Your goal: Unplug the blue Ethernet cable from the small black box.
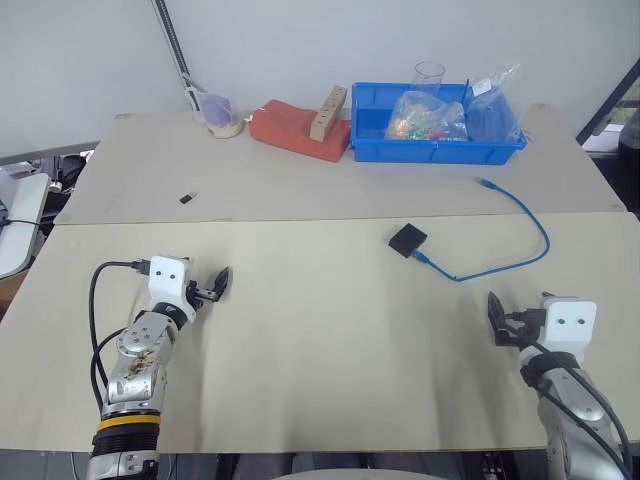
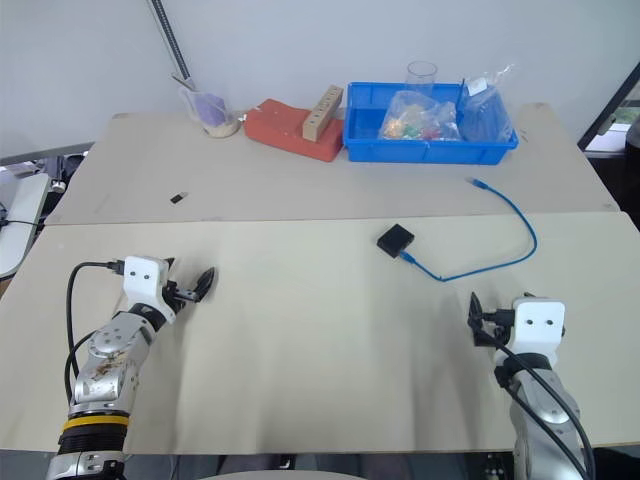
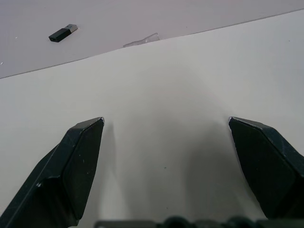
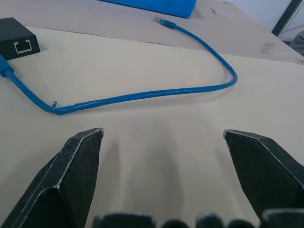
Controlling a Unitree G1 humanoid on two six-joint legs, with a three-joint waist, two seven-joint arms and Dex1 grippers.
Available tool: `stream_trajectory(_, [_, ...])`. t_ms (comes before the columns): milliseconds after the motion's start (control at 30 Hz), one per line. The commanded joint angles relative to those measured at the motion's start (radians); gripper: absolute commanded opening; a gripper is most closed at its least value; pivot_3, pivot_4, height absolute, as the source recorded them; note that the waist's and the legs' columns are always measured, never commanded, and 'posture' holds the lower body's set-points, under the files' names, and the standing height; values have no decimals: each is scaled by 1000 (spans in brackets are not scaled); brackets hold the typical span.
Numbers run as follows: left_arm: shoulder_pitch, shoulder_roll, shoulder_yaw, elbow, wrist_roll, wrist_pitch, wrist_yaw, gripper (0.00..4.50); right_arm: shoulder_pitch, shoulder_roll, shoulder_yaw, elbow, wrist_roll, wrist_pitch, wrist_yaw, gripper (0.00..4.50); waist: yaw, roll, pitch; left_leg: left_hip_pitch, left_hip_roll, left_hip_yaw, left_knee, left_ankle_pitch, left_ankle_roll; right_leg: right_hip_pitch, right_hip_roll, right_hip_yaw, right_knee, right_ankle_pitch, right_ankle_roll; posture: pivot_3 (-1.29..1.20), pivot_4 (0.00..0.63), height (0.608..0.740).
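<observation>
Blue cable: we see the blue Ethernet cable (image 1: 520, 226) lying slack on the tabletop (image 1: 320, 360), one plug still seated in the small black box (image 1: 407, 240), the free plug resting toward the far right near the blue bin (image 1: 372, 148)
Black box: it sits flat a little right of centre, just in front of the seam between the two boards, port side facing our right gripper; a second, empty port shows in the right wrist view
Left gripper: our left gripper (image 1: 213, 286) has its fingers spread wide and holds nothing, hovering low over bare tabletop, well apart from the box
Right gripper: our right gripper (image 1: 497, 318) is likewise spread and empty, near the low bend of the cable's loop, so we judge it the better placed to take the plug
Why so: we judge the task not yet begun; the left could steady the box while the right pulls
Room: open tabletop lies between both grippers and the box; the tiny black object (image 1: 187, 198) sits well off to the left
Edges: the cable's loop bulges toward the right edge
</observation>
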Motion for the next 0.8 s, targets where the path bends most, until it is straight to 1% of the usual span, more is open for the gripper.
stream_trajectory(33, [10, 5, 0, -24, -7, 2, -6, 4458, -4, -10, -14, -37, 5, 0, 5, 4500, 0, 0, 0, 0, 0, 0, 0, 0, 0, 0, 0, 0, 0, 0, 0, 0, 150, 740])
stream_trajectory(100, [11, 11, -3, -42, -27, 5, -36, 4458, -1, -33, -11, -60, 13, 13, 34, 4500, 0, 0, 0, 0, 0, 0, 0, 0, 0, 0, 0, 0, 0, 0, 0, 0, 150, 740])
stream_trajectory(200, [5, 56, -29, -137, -123, 60, -192, 4458, -10, -107, -7, -100, 77, 61, 143, 4500, -1, 0, 0, -1, 0, 0, 0, 0, 0, 0, 0, 0, 0, 0, 0, 0, 150, 740])
stream_trajectory(233, [-2, 88, -50, -180, -157, 91, -261, 4458, -18, -150, 0, -112, 113, 95, 200, 4500, -1, -1, 0, -1, 0, 0, 0, 0, 0, 0, 0, 0, 0, 0, 0, 0, 150, 740])
stream_trajectory(333, [-61, 221, -153, -316, -245, 181, -510, 4458, -92, -327, 45, -104, 239, 226, 423, 4500, -5, -1, 1, -1, 0, 0, 0, 0, 0, 0, 1, 0, -1, 0, 0, 0, 150, 740])
stream_trajectory(433, [-132, 287, -224, -339, -258, 183, -637, 4458, -197, -420, 100, -31, 292, 295, 537, 4500, -5, -1, 1, 2, 0, 0, 0, 0, 0, 4, 2, 0, -4, 0, 0, 0, 150, 740])
stream_trajectory(500, [-189, 300, -257, -322, -253, 169, -698, 4458, -288, -444, 152, 47, 281, 304, 581, 4500, -6, -1, 1, 7, 1, 0, -1, -1, 1, 9, 3, 0, -6, 0, 0, 0, 150, 740])
stream_trajectory(600, [-287, 285, -281, -299, -266, 165, -749, 4458, -440, -457, 244, 201, 234, 297, 639, 4500, -10, -4, 3, 7, 1, 0, -2, -1, 2, 11, 3, 0, -8, 0, 0, 0, 150, 740])
stream_trajectory(700, [-331, 281, -293, -308, -278, 171, -778, 4458, -532, -452, 300, 317, 190, 273, 669, 4500, -9, -3, 3, 6, 1, -1, -1, -1, 2, 10, 3, 0, -8, 0, 0, 0, 150, 740])
stream_trajectory(800, [-372, 278, -291, -354, -326, 222, -790, 4458, -640, -429, 354, 450, 147, 252, 693, 4500, -9, -4, 3, 5, 1, -1, 0, -1, 2, 10, 3, 0, -8, 0, 0, 0, 150, 740])
